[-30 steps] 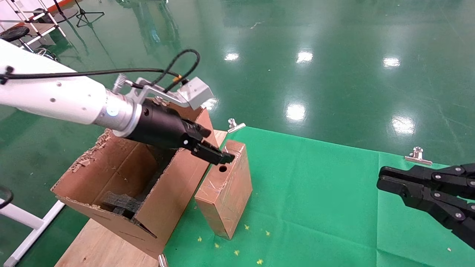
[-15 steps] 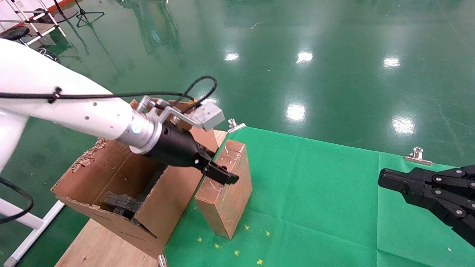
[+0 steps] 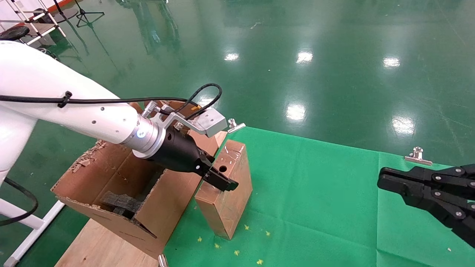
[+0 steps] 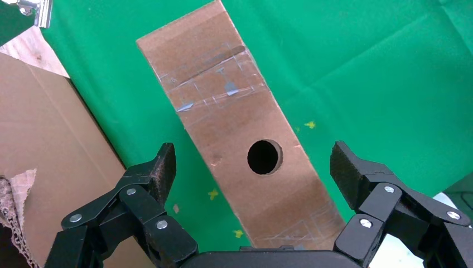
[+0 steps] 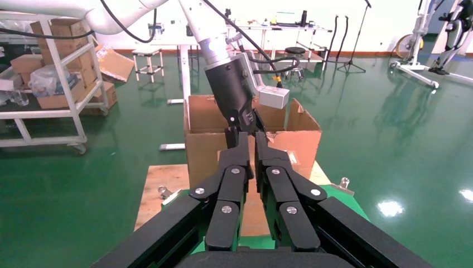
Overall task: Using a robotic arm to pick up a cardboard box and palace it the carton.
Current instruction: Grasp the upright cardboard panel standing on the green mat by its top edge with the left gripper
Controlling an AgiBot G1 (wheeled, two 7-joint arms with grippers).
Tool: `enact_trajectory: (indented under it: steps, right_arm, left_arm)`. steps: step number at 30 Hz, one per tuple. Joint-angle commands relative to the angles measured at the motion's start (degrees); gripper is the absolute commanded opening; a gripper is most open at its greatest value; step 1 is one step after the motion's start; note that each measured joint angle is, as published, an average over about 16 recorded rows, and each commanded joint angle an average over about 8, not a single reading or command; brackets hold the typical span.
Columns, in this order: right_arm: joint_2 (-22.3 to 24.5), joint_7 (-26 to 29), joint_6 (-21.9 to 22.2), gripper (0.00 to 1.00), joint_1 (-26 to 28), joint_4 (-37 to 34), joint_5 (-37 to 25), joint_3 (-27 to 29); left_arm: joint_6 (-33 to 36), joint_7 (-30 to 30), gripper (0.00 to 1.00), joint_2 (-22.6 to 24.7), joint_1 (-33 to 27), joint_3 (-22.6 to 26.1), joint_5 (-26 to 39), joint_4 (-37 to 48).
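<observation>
The cardboard box (image 3: 225, 193) stands on end on the green cloth (image 3: 319, 193) over the tabletop, its side touching or just beside the carton's near wall. I see clear tape on its faces and a round hole (image 4: 264, 157) in the face turned up toward my left wrist camera. The carton (image 3: 122, 185) sits left of the cardboard box on a wooden board (image 3: 100, 246), flaps up with torn edges, black foam (image 3: 120, 202) inside.

My left gripper (image 3: 219, 180) hangs over the upper end of the cardboard box, just past the hole. It's wide open: in the wrist view one finger (image 4: 159, 173) is on the carton side of the cardboard box, the other finger (image 4: 348, 173) on the cloth side, both clear of its faces. White arm (image 3: 70, 107) reaches in over the carton.

My right gripper (image 3: 387, 181) is parked well to the right of the cardboard box, above the cloth, fingers pressed together, empty. Two metal clips (image 3: 235, 126) (image 3: 418, 155) pin the cloth's far edge. Small yellow specks (image 3: 237, 252) lie on the cloth by the base of the cardboard box. Green glossy floor (image 3: 297, 55) beyond.
</observation>
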Motion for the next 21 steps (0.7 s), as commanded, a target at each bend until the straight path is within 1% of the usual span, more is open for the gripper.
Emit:
enact_trajectory:
  steps: [1, 21]
  right_arm:
    - [0.0, 0.0, 0.0, 1.0, 0.0, 0.0, 0.0, 0.0]
    - [0.0, 0.0, 0.0, 1.0, 0.0, 0.0, 0.0, 0.0]
  left_arm:
    - [0.0, -0.05, 0.0, -0.05, 0.0, -0.1, -0.09, 0.0]
    - [-0.33, -0.31, 0.0, -0.31, 0.33, -0.65, -0.62, 0.0]
